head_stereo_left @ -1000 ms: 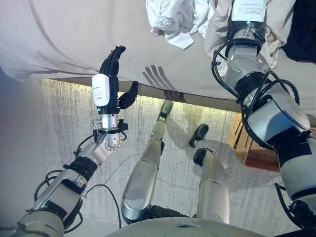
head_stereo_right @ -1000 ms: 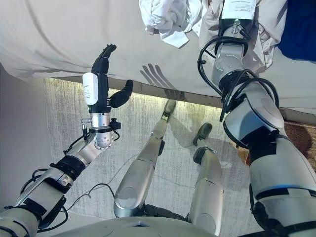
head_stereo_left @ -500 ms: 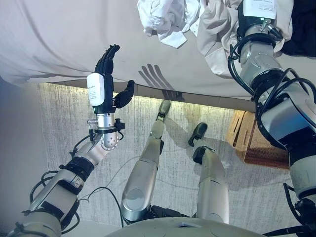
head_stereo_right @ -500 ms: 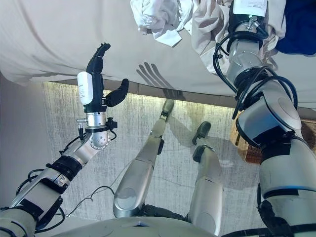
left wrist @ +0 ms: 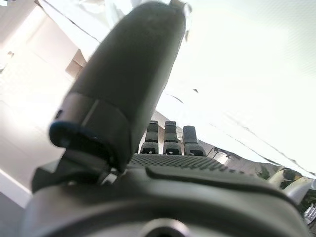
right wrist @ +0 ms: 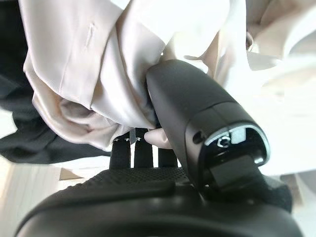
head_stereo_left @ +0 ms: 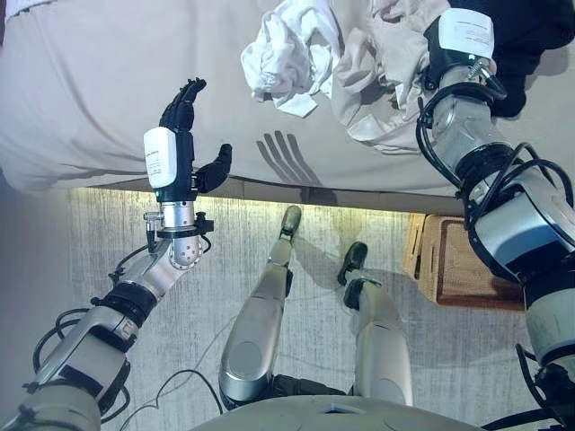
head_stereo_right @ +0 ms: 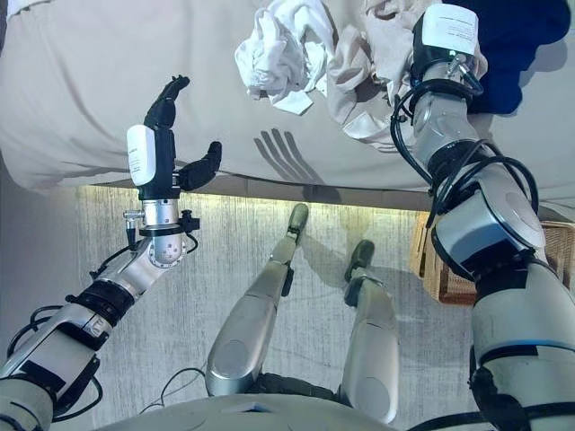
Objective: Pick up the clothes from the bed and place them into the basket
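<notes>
Right hand reaching over the bed, clenched on crumpled beige fabric garment; left hand raised upright, fingers straight, holding nothing.

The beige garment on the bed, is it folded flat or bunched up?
Bunched up: the beige garment lies crumpled, and the right hand has its thumb and fingers closed on a fold.

A soft, faintly sheened beige garment of smooth woven cloth is bunched against the matt black plastic of the right hand. Just beside it, crumpled white cloth looks thin and matt. The bed sheet under the raised left hand appears smooth and matt. Below the right hand, a basket of brown woven fibre is seen on rough, ribbed carpet.
</notes>
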### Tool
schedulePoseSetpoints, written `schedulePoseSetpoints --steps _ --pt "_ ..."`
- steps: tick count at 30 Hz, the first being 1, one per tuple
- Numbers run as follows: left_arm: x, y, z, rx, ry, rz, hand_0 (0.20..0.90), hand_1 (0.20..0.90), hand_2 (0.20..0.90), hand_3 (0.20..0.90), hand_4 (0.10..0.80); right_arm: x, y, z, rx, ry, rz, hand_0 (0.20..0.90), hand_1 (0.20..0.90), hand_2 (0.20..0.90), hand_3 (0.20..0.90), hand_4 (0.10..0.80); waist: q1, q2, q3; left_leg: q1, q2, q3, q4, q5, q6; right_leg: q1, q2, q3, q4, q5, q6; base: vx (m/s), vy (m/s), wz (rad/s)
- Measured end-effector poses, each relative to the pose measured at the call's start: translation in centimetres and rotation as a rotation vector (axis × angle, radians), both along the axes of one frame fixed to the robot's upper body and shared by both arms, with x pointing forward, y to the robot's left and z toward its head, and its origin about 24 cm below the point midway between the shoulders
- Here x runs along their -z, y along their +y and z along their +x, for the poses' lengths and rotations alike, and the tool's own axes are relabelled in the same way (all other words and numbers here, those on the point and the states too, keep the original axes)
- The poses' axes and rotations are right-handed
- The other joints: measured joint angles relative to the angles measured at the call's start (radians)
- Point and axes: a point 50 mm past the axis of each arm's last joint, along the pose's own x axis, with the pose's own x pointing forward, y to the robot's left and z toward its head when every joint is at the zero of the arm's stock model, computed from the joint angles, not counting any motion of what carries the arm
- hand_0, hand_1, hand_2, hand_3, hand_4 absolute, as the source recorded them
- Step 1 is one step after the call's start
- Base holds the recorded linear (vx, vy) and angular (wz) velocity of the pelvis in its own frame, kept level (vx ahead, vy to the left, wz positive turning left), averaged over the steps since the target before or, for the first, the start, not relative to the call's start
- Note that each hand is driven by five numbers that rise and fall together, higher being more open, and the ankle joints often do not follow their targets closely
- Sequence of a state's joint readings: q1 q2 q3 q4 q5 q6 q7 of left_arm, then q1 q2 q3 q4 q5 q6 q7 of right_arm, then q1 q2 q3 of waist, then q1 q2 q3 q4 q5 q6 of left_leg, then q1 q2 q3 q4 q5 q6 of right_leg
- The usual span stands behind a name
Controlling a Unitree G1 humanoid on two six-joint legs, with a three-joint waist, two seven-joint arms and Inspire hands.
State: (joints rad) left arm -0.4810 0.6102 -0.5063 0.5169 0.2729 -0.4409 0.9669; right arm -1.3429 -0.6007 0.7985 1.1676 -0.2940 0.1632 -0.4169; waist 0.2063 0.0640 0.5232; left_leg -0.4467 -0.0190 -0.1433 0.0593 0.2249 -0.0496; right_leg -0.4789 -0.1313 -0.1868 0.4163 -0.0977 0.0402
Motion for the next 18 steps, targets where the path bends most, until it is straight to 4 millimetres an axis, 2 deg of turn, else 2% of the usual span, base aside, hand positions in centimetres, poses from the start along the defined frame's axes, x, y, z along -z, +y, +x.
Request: schedulePoseSetpoints --steps 7,14,18 --pt "1.5 0.2 -0.2 -0.012 0.099 0.007 0.9 0.9 0.9 0.9 0.8 -1.0 0.8 -0.3 -0.099 -0.102 -0.019 0.3 0.3 0.3 0.2 0.1 -0.021 0.006 0.003 0.082 0.001 0.012 -0.032 0.003 0.009 0.081 0.003 0.007 -0.036 0.001 0.001 0.002 -0.002 -0.03" --pt "2.6 0.7 -0.3 -0.048 0.185 0.015 0.9 0.9 0.9 0.9 0.8 -2.7 -0.5 -1.4 -0.127 -0.228 0.017 0.3 0.3 0.3 0.2 0.1 -0.025 0.006 0.003 0.178 0.002 0.015 -0.067 -0.003 0.011 0.192 0.004 0.003 -0.104 0.003 0.003 0.051 -0.026 0.0" --pt "3.1 1.1 -0.2 -0.07 0.221 0.03 0.9 0.9 0.9 0.9 0.8 -3.9 -1.5 -2.1 -0.13 -0.268 0.01 0.3 0.3 0.3 0.2 0.1 -0.035 0.005 0.002 0.234 0.0 0.024 -0.07 -0.021 0.018 0.261 0.006 0.007 -0.144 0.01 0.014 0.087 -0.047 -0.04"
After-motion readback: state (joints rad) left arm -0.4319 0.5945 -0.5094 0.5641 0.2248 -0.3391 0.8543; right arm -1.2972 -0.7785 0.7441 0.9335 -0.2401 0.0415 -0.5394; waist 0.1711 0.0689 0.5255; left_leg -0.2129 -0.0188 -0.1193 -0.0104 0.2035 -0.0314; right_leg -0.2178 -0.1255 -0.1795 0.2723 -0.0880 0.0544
